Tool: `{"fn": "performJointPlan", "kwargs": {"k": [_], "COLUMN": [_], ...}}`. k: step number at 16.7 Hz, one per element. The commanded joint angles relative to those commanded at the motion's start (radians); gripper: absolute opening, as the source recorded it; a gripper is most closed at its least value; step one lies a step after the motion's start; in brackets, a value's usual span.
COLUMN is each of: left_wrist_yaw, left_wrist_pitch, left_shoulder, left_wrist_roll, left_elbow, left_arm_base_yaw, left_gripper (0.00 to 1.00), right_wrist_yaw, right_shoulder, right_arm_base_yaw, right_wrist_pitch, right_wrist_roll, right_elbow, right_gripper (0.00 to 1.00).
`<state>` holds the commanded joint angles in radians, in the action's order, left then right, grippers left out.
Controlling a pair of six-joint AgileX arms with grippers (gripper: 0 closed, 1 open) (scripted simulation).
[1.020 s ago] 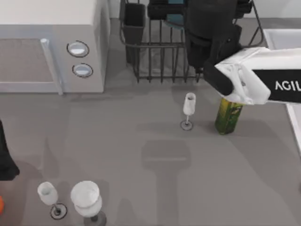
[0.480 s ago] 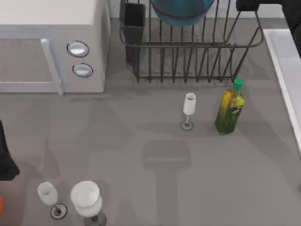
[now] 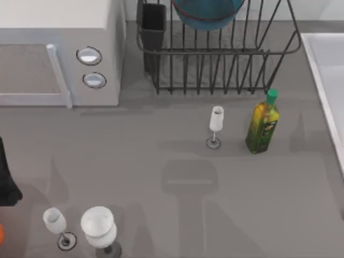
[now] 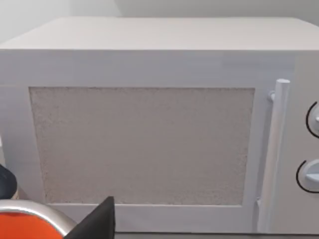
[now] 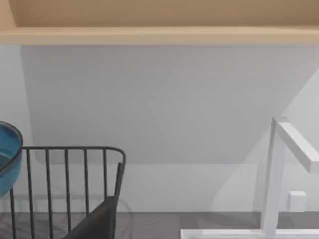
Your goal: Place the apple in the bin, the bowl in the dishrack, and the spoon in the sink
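1. The bowl (image 3: pixel 207 13) is sitting tilted inside the rack (image 3: pixel 215 59) at the frame's top centre, so that step is looking done.
2. The right gripper (image 5: pixel 97 221) is facing the rack's end and the sink (image 3: pixel 325 64) at the right edge. I judge this arm the nearer one for the sink.
3. The left gripper (image 4: pixel 94 224) is facing the microwave (image 3: pixel 54 48) at upper left.
4. I cannot tell whether either gripper is spread or pressed together.
5. The bowl is looking deep, blue and reddish-rimmed.

bowl (image 3: pixel 207 13) blue, reddish rim | dishrack (image 3: pixel 215 54) black | bottle (image 3: pixel 262 123) yellow-green, green cap | microwave (image 3: pixel 54 48) white
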<state>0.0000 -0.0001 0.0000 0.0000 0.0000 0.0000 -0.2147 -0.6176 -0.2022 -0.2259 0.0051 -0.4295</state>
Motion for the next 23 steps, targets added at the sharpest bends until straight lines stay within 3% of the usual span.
{"fn": "performJointPlan", "kwargs": {"k": [5, 10, 18, 23], "left_wrist_yaw": [0.0, 0.0, 0.0, 0.0], "left_wrist_pitch": [0.0, 0.0, 0.0, 0.0], "left_shoulder": [0.0, 0.0, 0.0, 0.0], "left_wrist_roll": [0.0, 0.0, 0.0, 0.0], "left_elbow": [0.0, 0.0, 0.0, 0.0], "left_arm_base_yaw": [0.0, 0.0, 0.0, 0.0], "left_gripper": [1.0, 1.0, 1.0, 1.0], "right_wrist_yaw": [0.139, 0.212, 0.212, 0.211], "right_shoulder": [0.425, 0.611, 0.581, 0.325], "right_arm_base_yaw": [0.131, 0.2, 0.205, 0.236], "right_wrist_pitch": [0.146, 0.223, 0.252, 0.463], "right_wrist_roll": [-0.003, -0.005, -0.037, -0.287], "right_elbow": [0.284, 0.424, 0.402, 0.226], "right_gripper": [1.0, 1.0, 1.0, 1.0]}}
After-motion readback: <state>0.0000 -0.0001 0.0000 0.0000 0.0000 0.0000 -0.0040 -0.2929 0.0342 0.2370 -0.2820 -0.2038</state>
